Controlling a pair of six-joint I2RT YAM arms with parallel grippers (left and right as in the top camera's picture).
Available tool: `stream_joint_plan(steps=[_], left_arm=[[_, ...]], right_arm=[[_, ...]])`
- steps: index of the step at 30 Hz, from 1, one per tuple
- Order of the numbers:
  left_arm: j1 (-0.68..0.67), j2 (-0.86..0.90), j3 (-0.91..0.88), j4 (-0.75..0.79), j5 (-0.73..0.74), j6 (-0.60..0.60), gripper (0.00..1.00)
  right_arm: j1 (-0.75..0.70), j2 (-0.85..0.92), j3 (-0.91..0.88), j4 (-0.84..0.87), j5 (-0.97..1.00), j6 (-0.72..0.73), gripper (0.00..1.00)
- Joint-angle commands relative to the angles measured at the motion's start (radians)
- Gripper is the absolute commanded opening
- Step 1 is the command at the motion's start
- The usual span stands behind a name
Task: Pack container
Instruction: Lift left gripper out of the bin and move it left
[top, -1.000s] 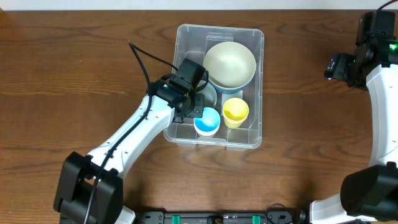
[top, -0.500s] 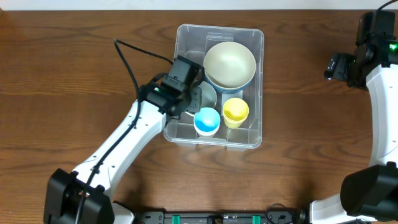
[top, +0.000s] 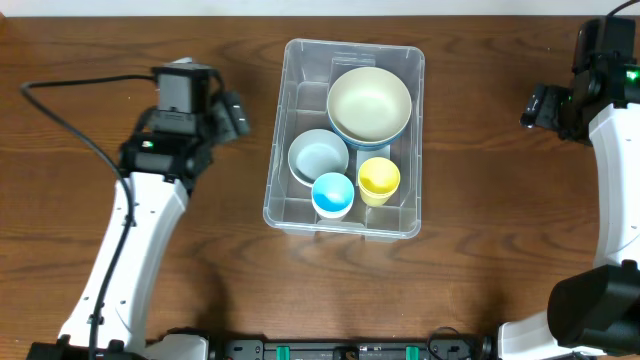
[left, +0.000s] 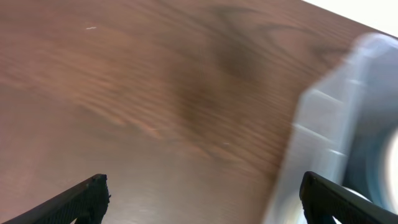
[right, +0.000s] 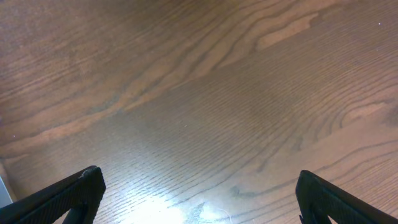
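Note:
The container (top: 300, 215), a clear plastic bin, stands at the table's middle. Inside it are a large cream bowl (top: 369, 103), a pale blue-grey small bowl (top: 318, 157), a blue cup (top: 333, 194) and a yellow cup (top: 379, 180). My left gripper (top: 231, 112) is outside the bin, to its left over bare wood. It is open with nothing between its fingers (left: 87, 194). The left wrist view is blurred and shows the container's wall (left: 323, 124) at the right. My right gripper (top: 536, 105) hovers far right, open over bare wood (right: 199, 99).
Dark wooden tabletop (top: 120, 50) surrounds the bin on all sides. A black cable (top: 70, 85) loops from the left arm over the left side of the table. The right arm's white link (top: 610, 170) runs along the right edge.
My left gripper has pulled out of the container and swung left, and its jaws have opened. The pale small bowl now lies uncovered in the bin. The right arm has not moved.

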Motion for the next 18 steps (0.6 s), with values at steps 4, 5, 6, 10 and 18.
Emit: stream_joint_plan(steps=[4, 5, 6, 10, 18], left_arm=[[0.063, 0.0, 0.007, -0.005, -0.03, -0.007, 0.98], [0.065, 0.0, 0.007, -0.005, -0.03, -0.007, 0.98], [0.065, 0.0, 0.007, -0.005, -0.03, -0.007, 0.98], [0.065, 0.0, 0.007, -0.005, -0.03, -0.007, 0.98], [0.064, 0.0, 0.007, -0.005, -0.03, -0.007, 0.98]], right_arm=[[-0.005, -0.016, 0.013, 0.0, 0.001, 0.016, 0.99], [-0.005, -0.016, 0.013, 0.0, 0.001, 0.016, 0.99], [-0.005, -0.016, 0.013, 0.0, 0.001, 0.016, 0.99], [-0.005, -0.016, 0.013, 0.0, 0.001, 0.016, 0.99], [-0.005, -0.016, 0.013, 0.0, 0.001, 0.016, 0.99]])
